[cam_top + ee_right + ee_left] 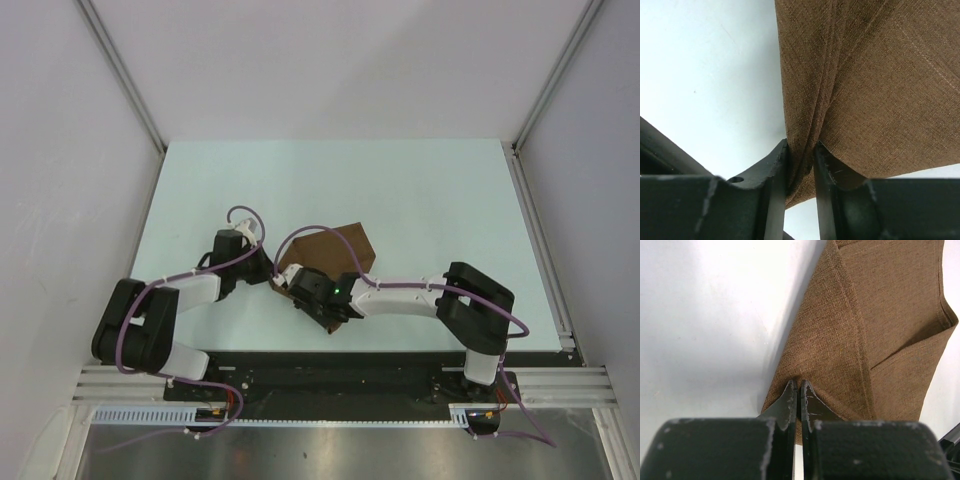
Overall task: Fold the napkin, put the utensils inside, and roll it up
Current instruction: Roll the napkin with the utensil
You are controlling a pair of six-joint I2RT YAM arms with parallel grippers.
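The dark-brown napkin [345, 248] lies near the middle of the pale table, its near-left part raised and bunched. My left gripper [270, 274] is at its left corner. In the left wrist view that gripper [799, 385] is shut on the napkin [880, 315], pinching the hemmed edge at its tips. My right gripper [293, 282] reaches in from the right, close beside the left one. In the right wrist view it [801, 147] is shut on a gathered fold of the napkin [880, 90]. No utensils are in view.
The pale green-white table [420, 190] is enclosed by white walls at the left, right and back. A metal rail [540, 250] runs along its right edge. A black strip [340, 365] marks the near edge by the arm bases.
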